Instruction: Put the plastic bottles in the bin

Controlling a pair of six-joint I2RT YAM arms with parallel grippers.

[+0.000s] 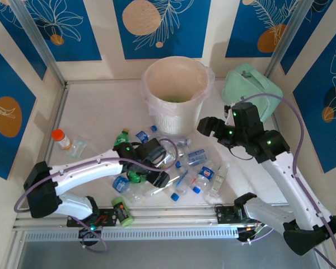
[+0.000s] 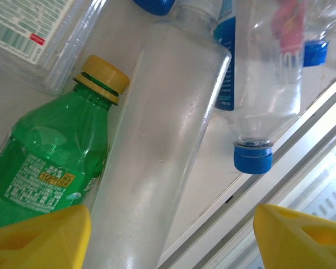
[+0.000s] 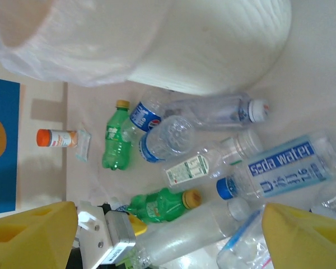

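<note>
The bin [image 1: 182,117] stands at the middle of the table's [image 1: 101,109] far edge, its bag-lined mouth facing up. The plastic bottles [image 1: 199,158] lie scattered in a loose heap between the bin and the near edge, around the middle of the surface. The left gripper [image 1: 158,179] is above this heap. In the left wrist view its yellow fingers [image 2: 39,238] are spread wide on either side of a clear bottle [image 2: 157,145] lying on its side — one finger stands well clear of it — with a yellow-capped green bottle [image 2: 50,157] just beside it. The right gripper [image 1: 208,126] hangs above the table just right of the bin, its fingers [image 3: 308,235] also spread wide with nothing between them. An orange-capped jar [image 1: 60,138] sits near the left edge, and a mint-green case [image 1: 249,89] lies in the far right corner.
</note>
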